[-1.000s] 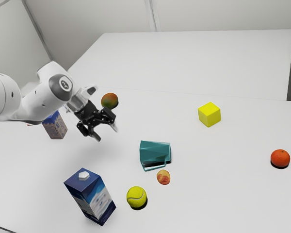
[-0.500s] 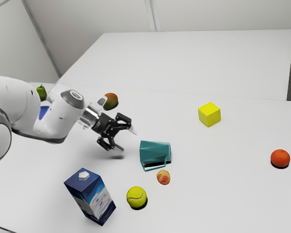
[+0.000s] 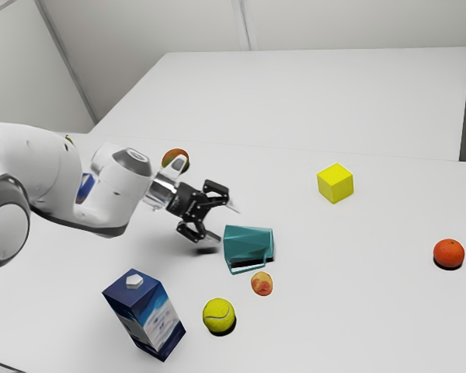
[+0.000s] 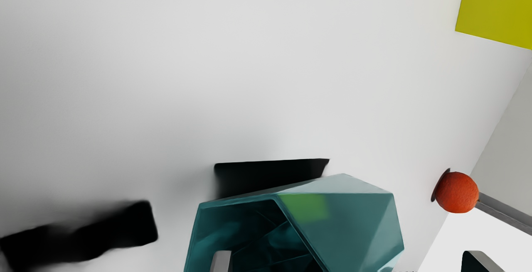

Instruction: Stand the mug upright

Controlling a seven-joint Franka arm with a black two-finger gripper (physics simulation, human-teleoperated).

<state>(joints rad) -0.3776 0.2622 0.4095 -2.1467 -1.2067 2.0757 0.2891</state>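
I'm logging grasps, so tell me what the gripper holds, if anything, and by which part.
Nothing is held: the gripper is open, and the teal mug lies on its side, unclamped.

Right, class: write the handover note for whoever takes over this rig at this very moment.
Pincer: open, holding nothing, close to the open end of the mug; whether they touch, I can't tell.
Mug: lying on its side on the table, mouth toward the pincer, handle on the side near the peach.
Done: pincer at the mug, no grip yet.
Left: grip it, turn it upright, release.
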